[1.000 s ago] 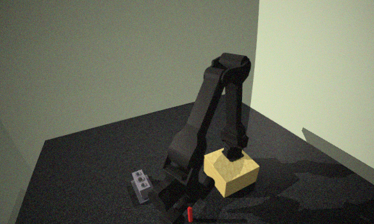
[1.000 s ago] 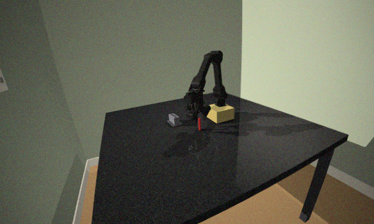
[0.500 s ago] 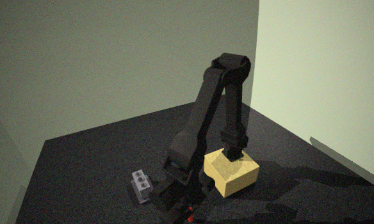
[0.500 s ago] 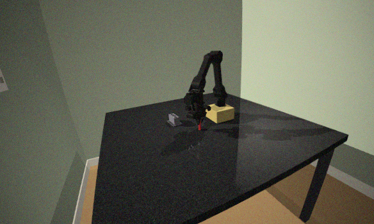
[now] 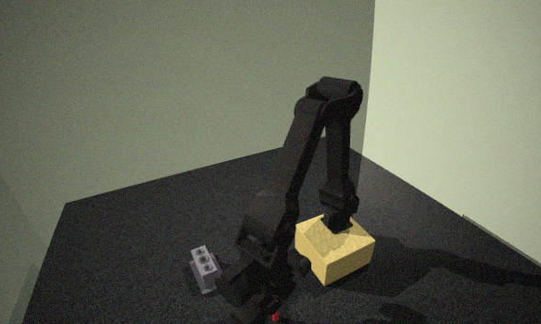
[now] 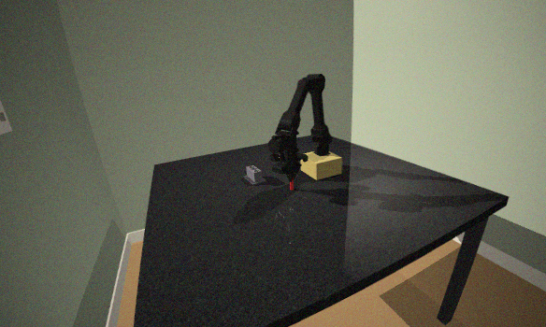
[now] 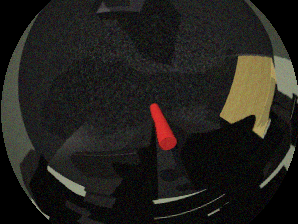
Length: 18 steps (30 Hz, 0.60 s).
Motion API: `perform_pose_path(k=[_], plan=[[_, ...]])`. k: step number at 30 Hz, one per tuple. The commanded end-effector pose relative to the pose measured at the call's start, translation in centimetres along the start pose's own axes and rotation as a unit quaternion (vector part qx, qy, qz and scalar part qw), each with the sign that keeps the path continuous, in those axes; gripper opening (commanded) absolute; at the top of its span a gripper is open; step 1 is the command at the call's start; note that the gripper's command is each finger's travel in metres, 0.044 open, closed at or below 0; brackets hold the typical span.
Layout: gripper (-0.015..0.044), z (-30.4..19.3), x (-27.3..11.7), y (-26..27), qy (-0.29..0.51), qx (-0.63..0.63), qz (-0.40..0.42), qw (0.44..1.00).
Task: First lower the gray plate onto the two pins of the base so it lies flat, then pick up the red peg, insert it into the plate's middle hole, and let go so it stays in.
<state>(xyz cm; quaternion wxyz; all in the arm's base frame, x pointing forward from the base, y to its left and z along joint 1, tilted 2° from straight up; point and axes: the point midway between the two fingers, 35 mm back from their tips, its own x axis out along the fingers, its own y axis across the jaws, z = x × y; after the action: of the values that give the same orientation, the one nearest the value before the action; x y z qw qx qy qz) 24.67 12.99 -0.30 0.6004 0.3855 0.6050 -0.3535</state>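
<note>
The gray plate (image 5: 206, 264) (image 6: 252, 167) lies on top of the gray base, its face with three holes turned up; it looks flat. The base (image 5: 207, 291) (image 6: 251, 180) stands on the table, left of the arm in the top and exterior views. The red peg (image 5: 275, 317) (image 6: 292, 186) (image 7: 161, 122) stands about upright, its lower part showing below the fingers. My gripper (image 5: 275, 303) (image 6: 292, 179) (image 7: 159, 120) points down and is shut on the peg's upper part. The fingers hide part of the peg in the top and exterior views. Whether its foot touches the table is hard to tell.
A yellow block (image 5: 348, 261) (image 6: 329, 168) (image 7: 249, 90) stands under the arm's foot, behind and to the right of the gripper in the top and exterior views. The black table (image 5: 121, 231) (image 6: 216, 262) carries everything, with arm shadows across its right side.
</note>
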Motion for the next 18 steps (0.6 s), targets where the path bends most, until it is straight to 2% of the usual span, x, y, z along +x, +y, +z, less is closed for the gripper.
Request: perform_pose_path(k=[1, 18], plan=[[0.0000, 0.0, 0.1, 0.0, 0.000, 0.002, 0.000, 1.000], [0.0000, 0.0, -4.0, 0.5, 0.000, 0.002, 0.000, 1.000]])
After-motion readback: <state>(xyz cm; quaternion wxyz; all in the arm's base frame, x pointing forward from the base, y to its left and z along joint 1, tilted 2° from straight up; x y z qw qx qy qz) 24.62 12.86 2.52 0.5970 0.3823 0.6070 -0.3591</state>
